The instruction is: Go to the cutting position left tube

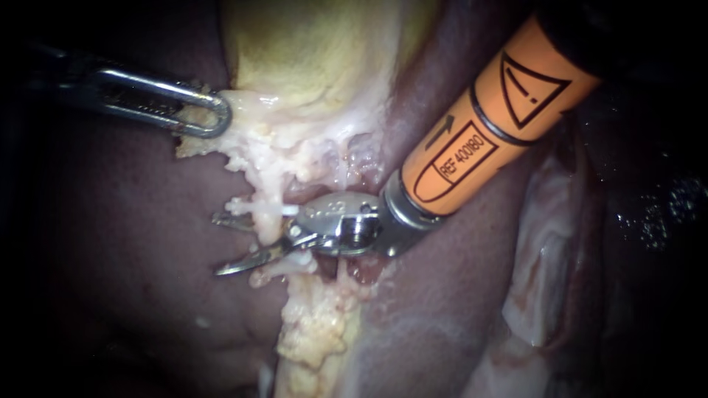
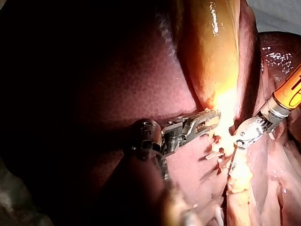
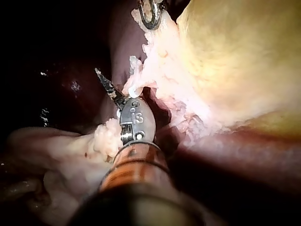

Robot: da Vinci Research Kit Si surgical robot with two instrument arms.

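Right instrument (image 1: 221, 245): end effector spread wide, holding nothing
Tube (image 1: 273, 210): thin and white, lying across the spread end effector
Left instrument (image 1: 216, 118): end effector clamped on pale tissue (image 1: 254, 118)

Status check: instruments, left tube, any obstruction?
Left instrument jaws shut on pale fatty tissue at yellow gallbladder edge. Right orange-shafted instrument blades open, thin whitish tube between them. Nothing blocking.

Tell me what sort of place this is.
Probably a surgical practice bench: a liver and gallbladder lie exposed under close light, the left instrument grips the gallbladder's edge, the right instrument holds open blades at a tube.
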